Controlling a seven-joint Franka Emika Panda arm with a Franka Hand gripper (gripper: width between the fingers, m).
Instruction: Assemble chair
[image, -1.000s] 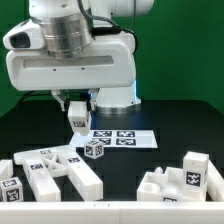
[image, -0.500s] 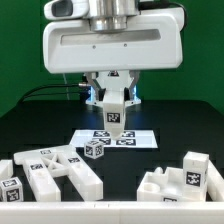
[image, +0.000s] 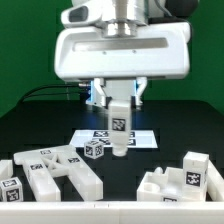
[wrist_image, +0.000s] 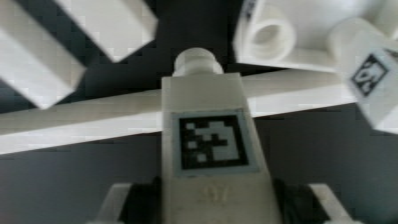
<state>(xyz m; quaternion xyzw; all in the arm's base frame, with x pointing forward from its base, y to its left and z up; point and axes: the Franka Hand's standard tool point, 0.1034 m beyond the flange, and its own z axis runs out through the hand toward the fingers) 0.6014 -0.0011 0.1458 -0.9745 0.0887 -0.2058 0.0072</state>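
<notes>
1. Held item: white plastic bar with a black-and-white square tag (image: 119, 131). It hangs upright, and the pincer (image: 118, 106) is closed on its upper end. The lower end hangs in front of the flat white marker board (image: 140, 141) on the black bench (image: 40, 128). It does not touch the board.
2. Loose chair stock:
   - A small white tagged cube (image: 93, 150) sits just beside the bar, on the exterior view's left.
   - A cluster of white tagged slabs and bars (image: 58, 172) lies near, at the exterior view's left.
   - A blocky white recessed part (image: 178, 182) lies near, at the exterior view's right.
3. Hazards, as judged:
   - The bar is gripped at one end only, so if the free end catches on something it could pivot or slip in the grasp.
   - A sideways pass lower than this could knock the cube.
   - A peg presented off-axis would likely jam rather than seat.
4. View differences:
   - The wrist view gives a closer look at a round peg (wrist_image: 199, 64) on the bar's free end, and beyond it a white part with a round socket (wrist_image: 270, 38).
   - Only the exterior view shows the bar's height over the bench and how close the cube is.
</notes>
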